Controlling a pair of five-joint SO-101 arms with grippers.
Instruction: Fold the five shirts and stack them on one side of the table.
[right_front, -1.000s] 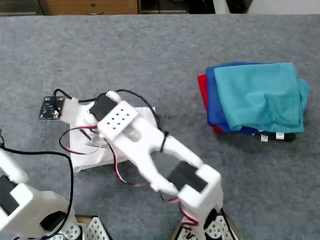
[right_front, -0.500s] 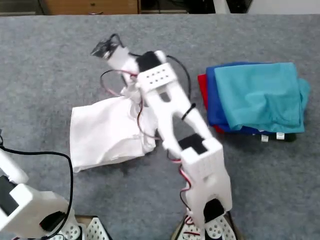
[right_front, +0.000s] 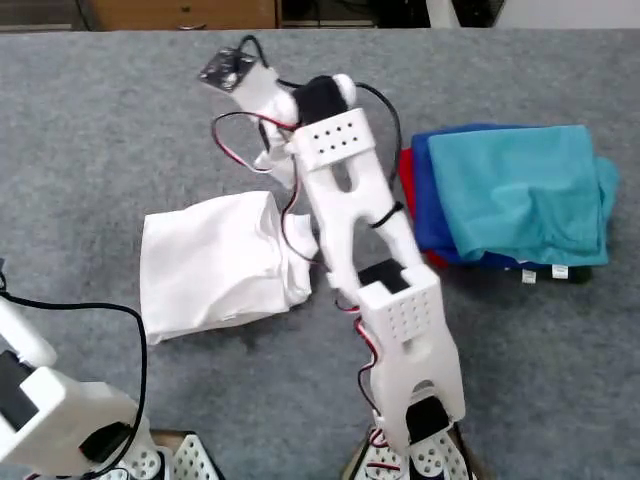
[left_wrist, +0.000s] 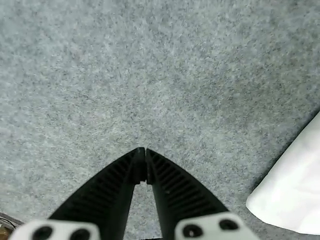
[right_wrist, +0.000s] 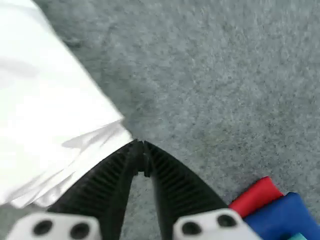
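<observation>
- A folded white cloth shirt (right_front: 210, 265) is laid flat on the grey carpeted counter (right_front: 120, 130), at about 9 o'clock from the middle of the high view.
- A stack of folded cloth shirts (right_front: 510, 195) is set well apart, at 3 o'clock from the white shirt. Teal is on top, blue is under it, and red is seen at the stack's 9 o'clock edge.
- The white right arm (right_front: 350, 210) is stretched between the two, from 6 o'clock towards 12 o'clock.
- The right gripper (right_wrist: 140, 154) is held just beside the white shirt's edge. Its black ribbed fingers (right_wrist: 172, 185) are pressed together, with nothing gripped.
- The left gripper (left_wrist: 145, 162) is held above bare counter, near a corner of the white shirt. Its fingers are closed tip to tip on nothing.
</observation>
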